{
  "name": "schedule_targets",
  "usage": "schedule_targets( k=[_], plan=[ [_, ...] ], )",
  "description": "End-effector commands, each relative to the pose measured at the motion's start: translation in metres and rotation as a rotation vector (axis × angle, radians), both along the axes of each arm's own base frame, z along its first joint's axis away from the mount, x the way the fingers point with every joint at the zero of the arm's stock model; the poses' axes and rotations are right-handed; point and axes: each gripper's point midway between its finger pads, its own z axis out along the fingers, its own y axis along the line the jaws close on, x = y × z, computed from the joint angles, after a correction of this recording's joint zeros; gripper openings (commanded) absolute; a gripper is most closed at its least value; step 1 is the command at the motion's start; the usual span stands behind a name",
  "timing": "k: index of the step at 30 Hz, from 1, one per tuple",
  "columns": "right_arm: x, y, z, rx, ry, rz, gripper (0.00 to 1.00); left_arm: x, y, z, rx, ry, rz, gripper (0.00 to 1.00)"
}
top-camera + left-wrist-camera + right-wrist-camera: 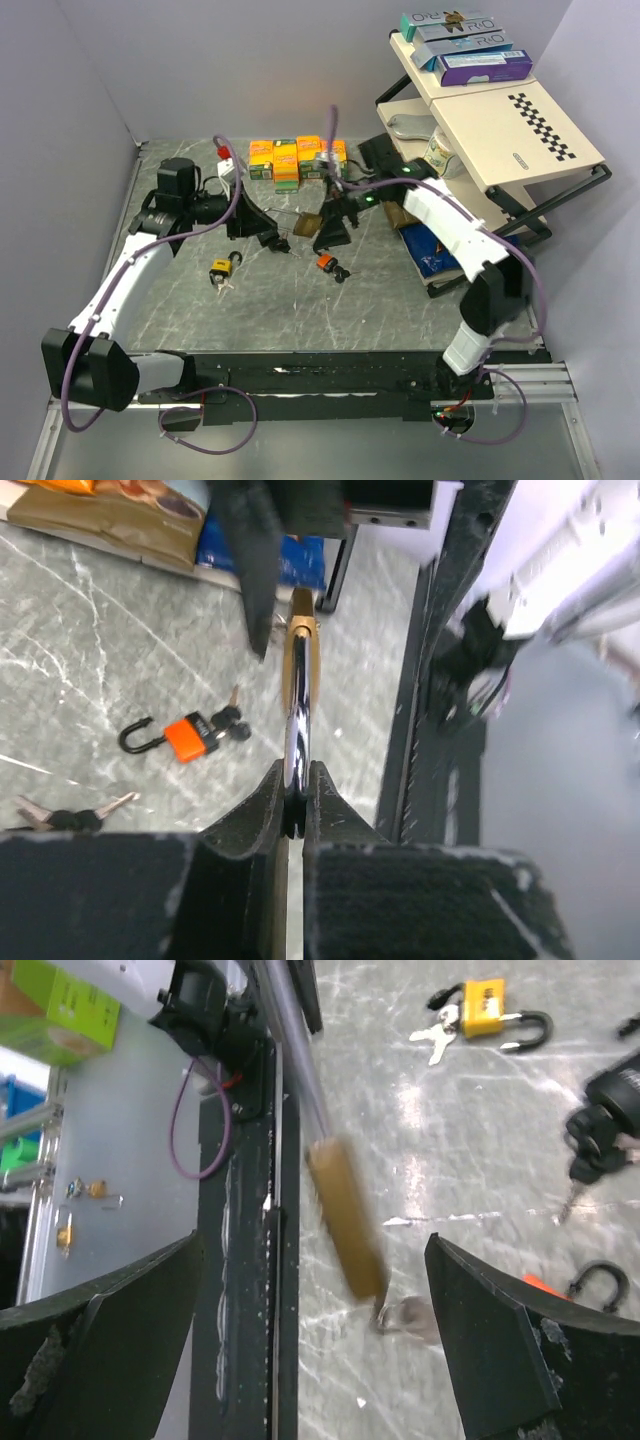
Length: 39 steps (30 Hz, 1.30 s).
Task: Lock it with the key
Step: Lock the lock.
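Brass padlock (301,665) aloft, shackle (296,742) in left claw (296,798)

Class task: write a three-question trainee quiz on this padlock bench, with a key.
1. True or false: the left hand is shut on the shackle of the brass padlock.
2. The right hand is: A) shut on a key; B) open; C) out of view.
3. Seen from above, which lies further left, the yellow padlock or the orange padlock?
Key: 1 true; 2 B; 3 yellow.
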Motion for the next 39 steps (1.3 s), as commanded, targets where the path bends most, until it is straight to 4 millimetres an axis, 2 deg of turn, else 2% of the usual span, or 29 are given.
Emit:
schedule_targets(
  k=[1, 2, 3, 4, 7, 13, 18, 20, 21, 26, 30, 32, 36, 37, 39],
  plan=[
    [0.004, -0.01, 0.067, 0.228, -0.237, -0.056, 0.99, -0.007, -0.006, 0.068, -0.181, -0.054, 0.032, 0.01],
    [-0.003, -0.013, 0.079, 0.261, -0.286, -0.06, 0.99, -0.009, -0.006, 0.07, -0.192, -0.045, 0.032, 0.01],
    [-0.005, -0.013, 0.069, 0.265, -0.284, -0.065, 0.99, -0.011, -0.007, 0.072, -0.201, -0.019, 0.028, 0.01],
    [-0.001, -0.011, 0.079, 0.308, -0.347, -0.064, 0.99, -0.011, -0.007, 0.074, -0.205, -0.021, 0.031, 0.01],
    [-0.005, -0.01, 0.084, 0.33, -0.335, -0.061, 0.99, -0.014, -0.006, 0.077, -0.209, -0.027, 0.033, 0.01],
    [-0.001, 0.0, 0.08, 0.331, -0.272, -0.022, 0.99, -0.023, -0.01, 0.078, -0.218, -0.008, 0.001, 0.01],
    [0.0, 0.005, 0.075, 0.354, -0.294, -0.021, 0.97, -0.031, -0.013, 0.081, -0.227, -0.015, -0.028, 0.01],
    [-0.004, 0.005, 0.077, 0.368, -0.298, 0.004, 0.91, -0.032, -0.014, 0.081, -0.225, -0.014, -0.025, 0.01],
    [-0.007, 0.005, 0.079, 0.376, -0.299, 0.02, 0.82, -0.032, -0.013, 0.081, -0.225, -0.014, -0.023, 0.01],
    [-0.013, 0.004, 0.074, 0.359, -0.292, 0.04, 0.59, -0.03, -0.013, 0.085, -0.237, -0.036, 0.005, 0.01],
    [-0.019, 0.006, 0.072, 0.351, -0.299, 0.071, 0.53, -0.03, -0.013, 0.085, -0.235, -0.04, -0.002, 0.01],
    [-0.018, 0.007, 0.072, 0.349, -0.29, 0.074, 0.46, -0.031, -0.013, 0.084, -0.23, -0.044, -0.008, 0.01],
    [-0.023, 0.011, 0.074, 0.354, -0.257, 0.102, 0.38, -0.031, -0.012, 0.082, -0.222, -0.057, -0.007, 0.01],
    [-0.023, 0.011, 0.075, 0.355, -0.248, 0.106, 0.27, -0.03, -0.012, 0.081, -0.22, -0.055, 0.001, 0.01],
    [-0.024, 0.012, 0.077, 0.359, -0.222, 0.121, 0.15, -0.029, -0.011, 0.077, -0.208, -0.062, 0.005, 0.01]
  ],
)
